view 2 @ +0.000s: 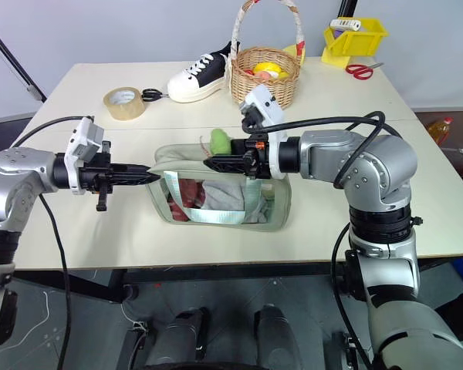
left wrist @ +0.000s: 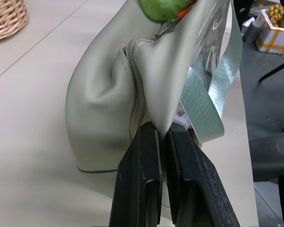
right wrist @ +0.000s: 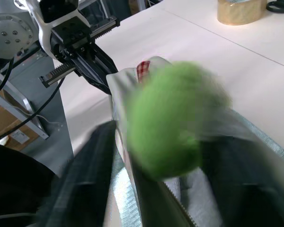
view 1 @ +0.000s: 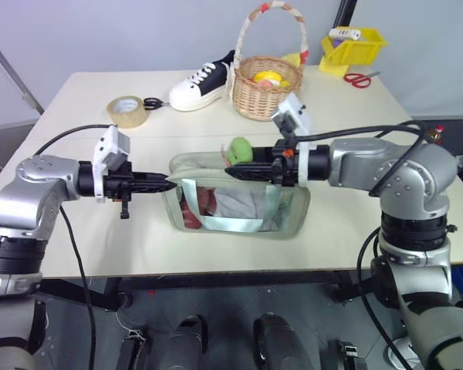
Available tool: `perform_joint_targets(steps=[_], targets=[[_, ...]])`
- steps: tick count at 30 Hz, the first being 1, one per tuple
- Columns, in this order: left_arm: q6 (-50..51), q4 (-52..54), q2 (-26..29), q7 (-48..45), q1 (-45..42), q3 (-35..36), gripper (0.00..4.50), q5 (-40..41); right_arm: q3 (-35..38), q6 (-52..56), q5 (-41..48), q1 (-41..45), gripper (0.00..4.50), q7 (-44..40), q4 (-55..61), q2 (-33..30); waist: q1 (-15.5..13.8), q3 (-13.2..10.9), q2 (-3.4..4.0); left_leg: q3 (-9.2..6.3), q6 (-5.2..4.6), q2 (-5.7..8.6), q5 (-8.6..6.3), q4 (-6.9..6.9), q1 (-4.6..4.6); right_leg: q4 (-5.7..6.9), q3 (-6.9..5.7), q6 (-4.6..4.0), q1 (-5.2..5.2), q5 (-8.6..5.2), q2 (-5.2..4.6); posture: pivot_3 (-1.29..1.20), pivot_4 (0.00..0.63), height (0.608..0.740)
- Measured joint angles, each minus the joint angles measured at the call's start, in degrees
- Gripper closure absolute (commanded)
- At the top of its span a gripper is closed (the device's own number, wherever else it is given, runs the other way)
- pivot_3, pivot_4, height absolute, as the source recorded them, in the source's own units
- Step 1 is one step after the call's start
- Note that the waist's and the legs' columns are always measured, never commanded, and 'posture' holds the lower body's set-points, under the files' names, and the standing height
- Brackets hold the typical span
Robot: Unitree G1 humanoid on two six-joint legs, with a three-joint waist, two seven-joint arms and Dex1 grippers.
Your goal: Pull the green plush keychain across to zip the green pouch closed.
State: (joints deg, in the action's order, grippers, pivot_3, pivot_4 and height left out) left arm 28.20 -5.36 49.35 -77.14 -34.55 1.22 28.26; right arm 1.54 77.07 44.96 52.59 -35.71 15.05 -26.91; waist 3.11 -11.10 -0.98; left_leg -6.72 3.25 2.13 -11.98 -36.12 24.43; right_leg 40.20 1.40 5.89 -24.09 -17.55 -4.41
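- The left gripper [view 1: 167, 184] is pinched tight on the end corner of the green pouch [view 1: 239, 220], holding the fabric taut at the pouch's left end; the left wrist view shows the cloth squeezed between the two black fingers [left wrist: 142, 179], right beside the zipper's end.
- The pouch lies in the middle of the table [view 1: 85, 231], its clear window toward the robot and a pale strap draped over the front.
- The green plush keychain [view 1: 240, 149] stands above the pouch's top edge, around mid-length, between the fingers of the right gripper [view 1: 235, 173].
- In the right wrist view the right gripper's fingers stand apart on either side of the plush ball; whether they touch it I cannot tell.
- Judgement: the zip looks only partly run; the pull must yet travel on to the end.
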Motion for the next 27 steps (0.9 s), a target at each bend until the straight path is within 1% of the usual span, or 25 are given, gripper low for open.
perform_joint_targets(steps=[3, 5, 6, 8, 9, 10, 15, 17, 21, 22, 24, 26, 27], targets=[[0.13, -0.02, 0.17, 0.02, 0.01, 0.09, 4.50, -0.02, 2.06, 0.92, 1.42, 0.04, 1.92, 1.10, -0.62, 1.37, 0.04, 0.00, 0.00, -0.01, 0.00, -0.01, 0.00, 0.00, 0.00, 0.00, 0.00, 0.00, 0.02, 0.00, -0.01, 0.00, 0.150, 0.695], [0.19, -0.02, 0.17, 0.01, 0.02, 0.09, 4.50, -0.02, 3.51, 1.92, 2.30, 0.08, 2.40, 1.80, -1.31, 2.22, 0.01, 0.00, 0.00, -0.01, 0.00, -0.01, 0.00, -0.01, 0.00, 0.00, 0.00, 0.00, 0.02, 0.00, -0.01, 0.00, 0.150, 0.695], [0.22, -0.03, 0.19, 0.00, 0.02, 0.09, 4.50, -0.02, 4.40, 2.48, 2.97, 0.11, 2.74, 2.22, -1.77, 2.64, 0.01, 0.00, 0.00, -0.01, 0.00, -0.01, 0.00, -0.01, 0.00, 0.00, 0.00, 0.00, 0.02, 0.00, -0.01, 0.00, 0.150, 0.695], [0.22, -0.03, 0.20, -0.03, 0.01, 0.10, 4.50, -0.03, 5.88, 3.21, 3.92, 0.16, 3.71, 2.91, -1.96, 3.35, 0.00, 0.00, 0.00, -0.01, 0.00, -0.01, 0.00, -0.01, 0.00, 0.00, 0.00, 0.00, 0.02, 0.00, -0.01, 0.00, 0.150, 0.695], [0.24, -0.03, 0.20, -0.05, 0.01, 0.10, 4.50, -0.03, 6.37, 3.76, 4.47, 0.27, 4.26, 3.37, -1.97, 3.35, 0.01, 0.00, 0.00, -0.01, 0.00, -0.01, 0.00, -0.01, 0.00, 0.00, 0.00, 0.00, 0.02, 0.00, -0.01, 0.00, 0.150, 0.695], [0.26, -0.04, 0.20, -0.05, 0.01, 0.09, 4.50, -0.03, 6.80, 4.11, 4.91, 0.31, 4.39, 3.79, -1.96, 3.37, 0.00, 0.00, 0.00, -0.01, 0.00, -0.01, 0.00, -0.01, 0.00, 0.00, 0.00, 0.00, 0.02, 0.00, -0.01, 0.00, 0.150, 0.695], [0.30, -0.03, 0.20, -0.06, 0.00, 0.09, 4.50, -0.04, 8.24, 5.00, 5.98, 0.30, 4.39, 5.37, -1.95, 3.36, -0.01, 0.00, 0.00, -0.01, 0.00, -0.01, 0.00, 0.00, 0.00, 0.00, 0.00, 0.00, 0.02, 0.00, -0.01, 0.00, 0.150, 0.695], [0.43, 0.02, 0.19, -0.02, -0.01, 0.08, 4.50, -0.03, 8.47, 5.08, 6.01, 0.13, 4.39, 5.68, -1.77, 2.02, -0.11, 0.00, 0.00, -0.01, 0.00, -0.01, 0.00, -0.01, 0.00, 0.00, 0.00, 0.00, 0.02, 0.00, -0.02, 0.00, 0.150, 0.695], [0.93, 0.56, 0.19, 0.05, 0.17, 0.08, 4.50, -0.01, 9.90, 4.94, 5.97, -0.52, 4.39, 4.52, -1.07, -6.36, -0.57, 0.00, 0.01, 0.01, -0.01, 0.01, 0.00, -0.01, 0.02, -0.05, 0.00, 0.01, 0.04, 0.00, -0.05, 0.00, 0.150, 0.695], [1.13, 1.00, 0.19, 0.11, 0.29, 0.10, 4.50, 0.00, 10.08, 4.17, 5.89, -1.14, 4.39, 3.39, -0.17, -9.59, -0.61, 0.00, 0.00, 0.01, -0.02, 0.01, -0.01, 0.00, 0.02, -0.08, -0.01, 0.01, 0.05, -0.01, -0.05, 0.00, 0.150, 0.695], [1.28, 1.48, 0.24, 0.26, 0.64, 0.24, 4.50, 0.02, 10.24, 1.59, 4.98, -4.28, 4.39, 0.57, 1.30, -17.08, -0.68, 0.00, 0.00, 0.01, -0.07, 0.02, -0.04, 0.00, 0.00, -0.16, -0.04, 0.02, 0.13, -0.01, -0.06, 0.00, 0.150, 0.695], [1.35, 1.58, 0.32, 0.51, 0.90, 0.45, 4.50, 0.03, 10.38, -0.59, 3.38, -6.83, 4.39, -1.19, 1.24, -21.48, -0.54, 0.00, 0.00, 0.04, -0.07, 0.01, -0.04, 0.00, -0.04, -0.18, -0.02, 0.02, 0.16, -0.01, -0.06, 0.00, 0.150, 0.695], [1.42, 1.96, 0.20, 0.74, 0.78, 0.31, 4.50, 0.03, 10.02, -3.20, 1.87, -9.62, 4.39, -2.54, 1.23, -24.99, -0.55, 0.00, 0.01, 0.05, -0.08, 0.02, -0.05, 0.00, -0.05, -0.18, -0.02, 0.01, 0.19, -0.01, -0.06, 0.00, 0.150, 0.695]])
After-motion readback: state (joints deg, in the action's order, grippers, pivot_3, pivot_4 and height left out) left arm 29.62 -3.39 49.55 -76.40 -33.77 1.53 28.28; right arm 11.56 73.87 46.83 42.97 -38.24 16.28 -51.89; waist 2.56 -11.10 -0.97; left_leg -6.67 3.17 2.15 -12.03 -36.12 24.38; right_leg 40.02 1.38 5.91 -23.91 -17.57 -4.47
